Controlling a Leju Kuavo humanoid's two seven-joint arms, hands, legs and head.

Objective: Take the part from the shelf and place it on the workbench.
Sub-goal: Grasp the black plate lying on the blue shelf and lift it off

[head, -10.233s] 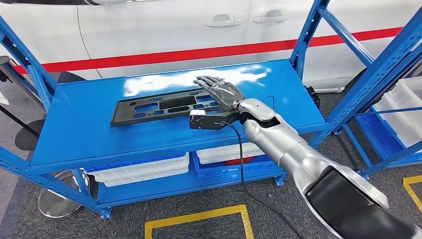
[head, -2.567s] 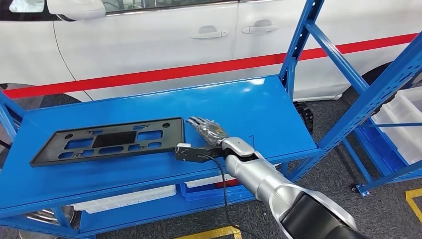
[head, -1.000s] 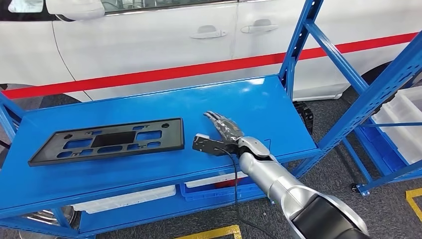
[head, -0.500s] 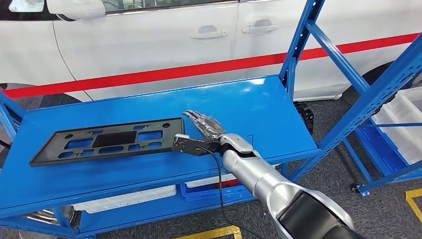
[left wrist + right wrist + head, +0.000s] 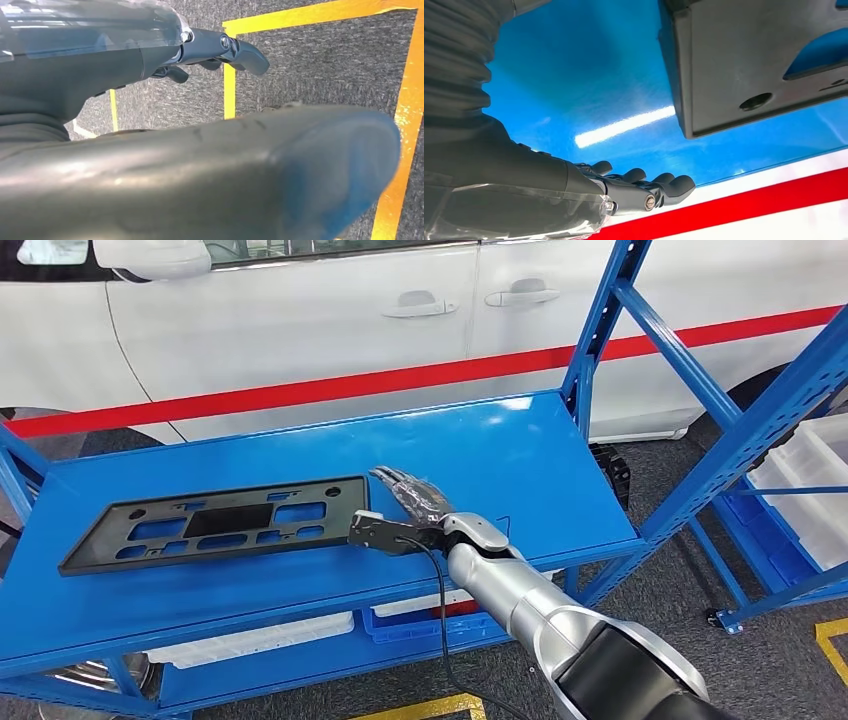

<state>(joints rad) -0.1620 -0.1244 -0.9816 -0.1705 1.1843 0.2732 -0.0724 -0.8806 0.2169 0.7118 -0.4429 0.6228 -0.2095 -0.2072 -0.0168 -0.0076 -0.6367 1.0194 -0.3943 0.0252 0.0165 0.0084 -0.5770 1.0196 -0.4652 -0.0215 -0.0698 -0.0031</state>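
Behind everything stands a white car with a red stripe along its doors, parked just beyond a blue metal shelf rack. Its broad blue top shelf runs across the head view, and white bins sit on the lower level. Off to the right a second blue rack holds more white bins, and yellow floor tape marks the grey carpet below.

On the top shelf lies the part — a long, flat black plate with rectangular cut-outs — toward the shelf's left half, flat on the blue surface. The silver right arm reaches up from the lower right, and the right hand is just beside the plate's right end, fingers extended and holding nothing; the head view does not settle whether they touch the plate.

From the right wrist, the gap reads more plainly: the part's corner, with a round hole, sits apart from the dark fingers, which stretch out straight over the shelf with only blue surface near them.

At the left wrist, the left hand hangs over grey carpet and yellow tape — its fingers extended, nothing in them.
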